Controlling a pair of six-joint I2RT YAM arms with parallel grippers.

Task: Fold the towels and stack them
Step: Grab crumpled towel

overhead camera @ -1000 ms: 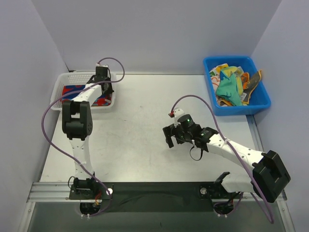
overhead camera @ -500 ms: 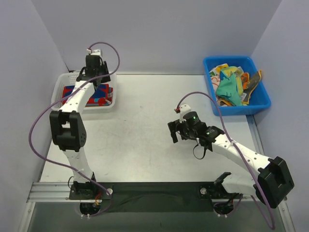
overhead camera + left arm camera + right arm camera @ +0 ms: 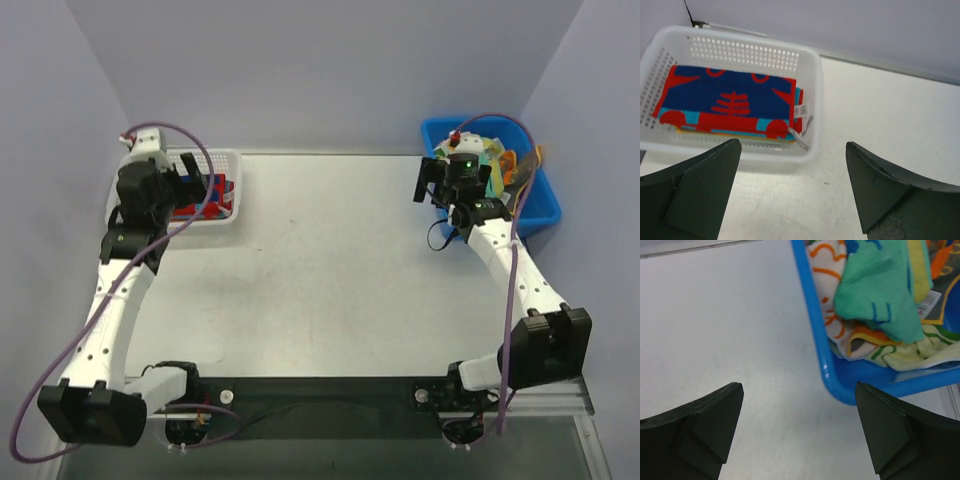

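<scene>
Red-and-blue towel [image 3: 725, 102], folded flat

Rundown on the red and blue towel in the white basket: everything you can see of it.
The red-and-blue towel lies folded into a flat rectangle inside the white mesh basket, its long side along the basket's length. It looks like thin printed cloth: a blue field with red shapes, a red border and teal patches along the near edge. A white label sticks out at its right end. It rests on other folded towels, whose teal and orange edges peek out beneath. Nothing lies on top of it.
</scene>
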